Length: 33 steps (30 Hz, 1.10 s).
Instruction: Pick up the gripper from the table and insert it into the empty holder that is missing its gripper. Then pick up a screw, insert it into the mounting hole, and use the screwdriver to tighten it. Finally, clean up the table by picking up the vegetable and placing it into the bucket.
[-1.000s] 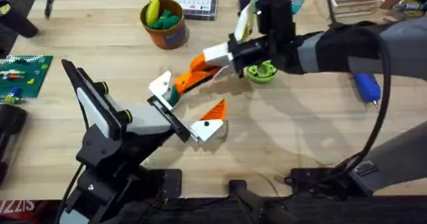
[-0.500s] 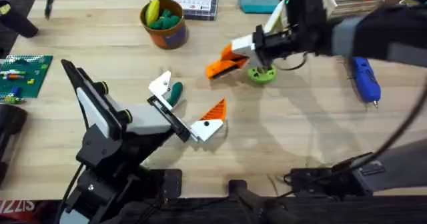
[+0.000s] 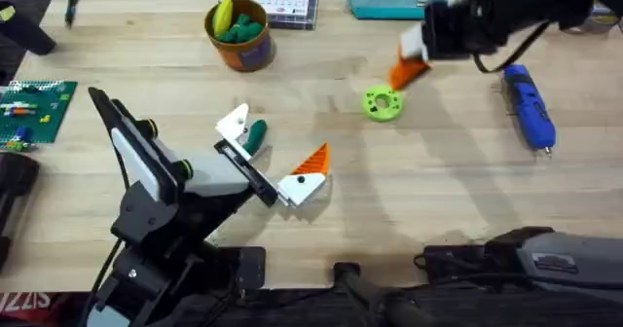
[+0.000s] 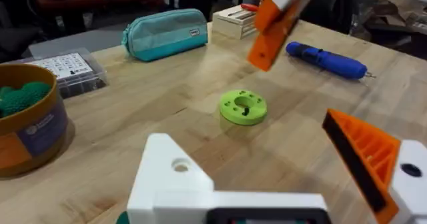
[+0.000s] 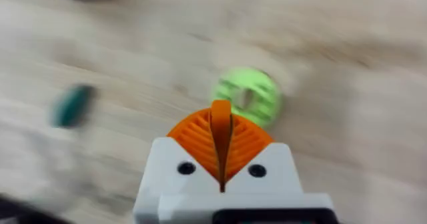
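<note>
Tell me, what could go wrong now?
1. The vegetable lies right next to the empty holder. Reaching for one might bump the other.
2. The right gripper, jaws shut, hangs close to the lime ring and the screwdriver. Coming down carelessly, it could knock the ring away or set the round screwdriver rolling.
</note>
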Available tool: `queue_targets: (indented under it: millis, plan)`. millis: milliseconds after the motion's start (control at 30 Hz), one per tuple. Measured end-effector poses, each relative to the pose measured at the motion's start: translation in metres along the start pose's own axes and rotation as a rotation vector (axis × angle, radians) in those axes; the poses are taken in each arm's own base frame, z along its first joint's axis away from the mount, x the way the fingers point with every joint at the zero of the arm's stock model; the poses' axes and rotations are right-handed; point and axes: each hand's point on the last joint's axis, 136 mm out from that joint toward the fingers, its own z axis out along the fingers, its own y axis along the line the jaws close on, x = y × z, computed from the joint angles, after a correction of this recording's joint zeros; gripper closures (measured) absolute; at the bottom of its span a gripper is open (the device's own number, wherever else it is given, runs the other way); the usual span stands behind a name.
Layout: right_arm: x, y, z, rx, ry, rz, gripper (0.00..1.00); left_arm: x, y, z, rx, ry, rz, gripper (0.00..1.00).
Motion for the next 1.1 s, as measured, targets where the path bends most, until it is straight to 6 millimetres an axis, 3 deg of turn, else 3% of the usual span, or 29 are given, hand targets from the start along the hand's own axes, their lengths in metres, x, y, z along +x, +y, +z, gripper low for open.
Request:
queue_targets:
  millis: [100, 300, 633, 1100]
  plan:
    - [0.009, -0.023, 0.003, 0.126, 0.04, -0.032, 0.978, 0.0, 0.0, 0.0, -0.002, 0.0, 0.0, 0.014]
    - [0.01, -0.05, 0.016, 0.23, 0.045, -0.007, 0.981, 0.0, 0.0, 0.0, -0.003, 0.0, 0.0, 0.013]
    - [0.062, -0.088, 0.047, 0.293, 0.174, 0.083, 0.981, 0.0, 0.001, 0.0, -0.006, 0.0, 0.0, 0.014]
    - [0.063, -0.115, 0.05, 0.311, 0.177, 0.21, 0.981, 0.0, 0.002, 0.0, -0.009, -0.001, 0.0, 0.014]
